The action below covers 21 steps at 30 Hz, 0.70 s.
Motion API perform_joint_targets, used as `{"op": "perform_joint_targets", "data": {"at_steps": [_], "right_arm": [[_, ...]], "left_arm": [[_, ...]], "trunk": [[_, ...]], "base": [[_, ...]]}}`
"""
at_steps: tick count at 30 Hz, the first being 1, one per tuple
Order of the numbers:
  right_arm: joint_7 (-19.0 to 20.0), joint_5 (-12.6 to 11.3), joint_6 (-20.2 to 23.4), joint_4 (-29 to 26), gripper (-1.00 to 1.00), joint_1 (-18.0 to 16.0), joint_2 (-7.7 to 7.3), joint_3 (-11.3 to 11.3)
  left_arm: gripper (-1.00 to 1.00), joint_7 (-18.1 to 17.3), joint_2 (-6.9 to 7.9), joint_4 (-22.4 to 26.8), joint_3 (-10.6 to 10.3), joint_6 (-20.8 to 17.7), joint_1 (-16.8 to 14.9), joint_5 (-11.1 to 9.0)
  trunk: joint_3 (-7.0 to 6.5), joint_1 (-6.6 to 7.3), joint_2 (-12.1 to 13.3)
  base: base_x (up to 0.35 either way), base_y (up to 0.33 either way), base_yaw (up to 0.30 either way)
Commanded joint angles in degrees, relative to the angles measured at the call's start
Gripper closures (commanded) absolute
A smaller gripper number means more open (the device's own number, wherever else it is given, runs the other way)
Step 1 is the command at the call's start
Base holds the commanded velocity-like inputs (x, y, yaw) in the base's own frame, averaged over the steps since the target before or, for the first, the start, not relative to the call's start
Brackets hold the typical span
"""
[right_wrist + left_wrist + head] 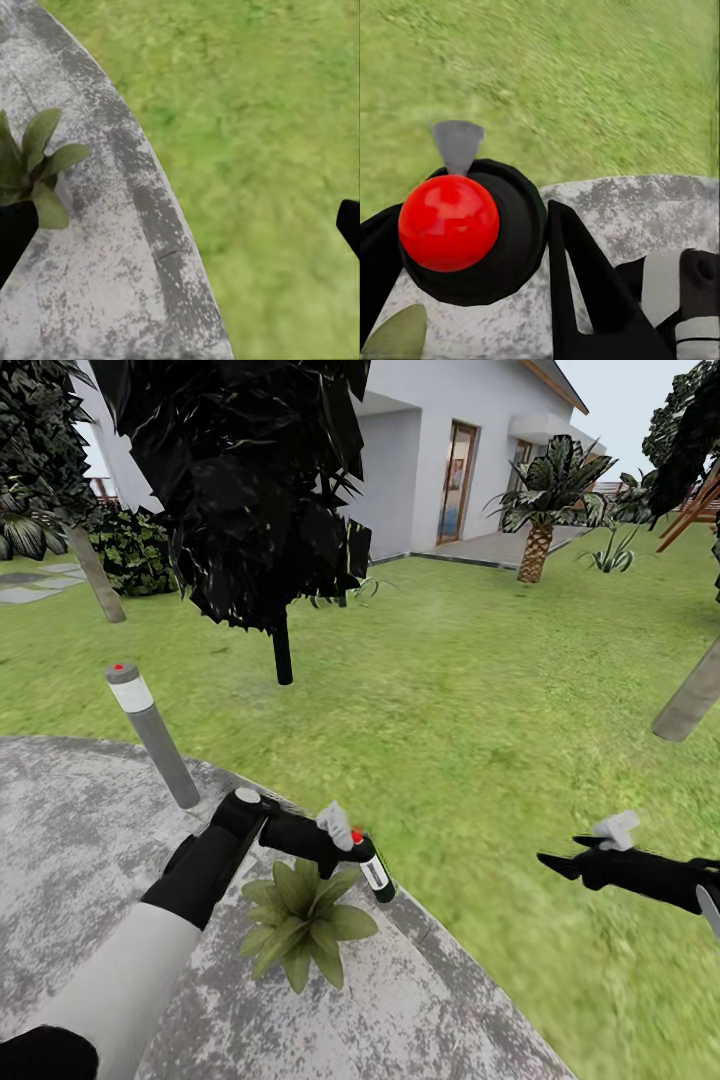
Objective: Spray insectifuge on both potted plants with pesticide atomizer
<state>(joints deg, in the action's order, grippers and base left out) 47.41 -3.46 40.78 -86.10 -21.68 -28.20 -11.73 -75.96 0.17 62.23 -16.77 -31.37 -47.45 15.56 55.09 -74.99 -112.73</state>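
The left gripper (pixel 335 840) pinches the spray bottle (pixel 370 865) just above the potted plant (pixel 303 920) near the patio (pixel 80 840) edge, while the right gripper (pixel 560 860) hangs spread over the grass (pixel 450 690), holding nothing. The bottle looks tilted away, so spray could miss the leaves. Its white label is too small to read.

The head camera looked forward and down over the round mottled-grey paved patio (pixel 90 840) toward lawn and house. Both wrist cameras sat close, facing the patio's curved edge (pixel 622 199) (pixel 142 180) and grass, which all three shared.
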Motion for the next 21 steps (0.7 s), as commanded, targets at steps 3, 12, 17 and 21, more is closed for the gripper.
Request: {"op": "perform_joint_targets", "data": {"at_steps": [3, 12, 17, 21], "right_arm": [[9.26, -0.42, 0.43, -0.03, -1.00, -0.05, 0.08, 0.02], [18.14, -0.50, 0.36, -0.28, -1.00, -0.04, 0.30, 0.35], [18.18, -0.66, 0.35, -0.29, -1.00, -0.05, 0.57, 0.50], [18.05, -0.67, 0.35, -0.22, -1.00, -0.03, 0.79, 0.63]], "left_arm": [[1.00, -0.48, 0.02, -4.37, -0.18, 1.74, -0.60, 0.23], [1.00, -10.11, -0.17, -6.19, -2.73, 3.40, -2.97, 0.74], [1.00, -10.34, -1.16, -6.33, -7.17, 2.89, -5.81, 0.84], [1.00, -10.27, -1.73, -6.42, -10.72, 2.82, -7.12, 0.94]], "trunk": [[0.04, 0.01, -0.03], [0.04, 0.01, -0.03], [0.04, 0.01, -0.03], [0.04, 0.01, -0.03]], "base": [[0.000, 0.000, 0.000], [0.000, 0.000, 0.000], [0.000, 0.000, 0.000], [0.000, 0.000, 0.000]]}}
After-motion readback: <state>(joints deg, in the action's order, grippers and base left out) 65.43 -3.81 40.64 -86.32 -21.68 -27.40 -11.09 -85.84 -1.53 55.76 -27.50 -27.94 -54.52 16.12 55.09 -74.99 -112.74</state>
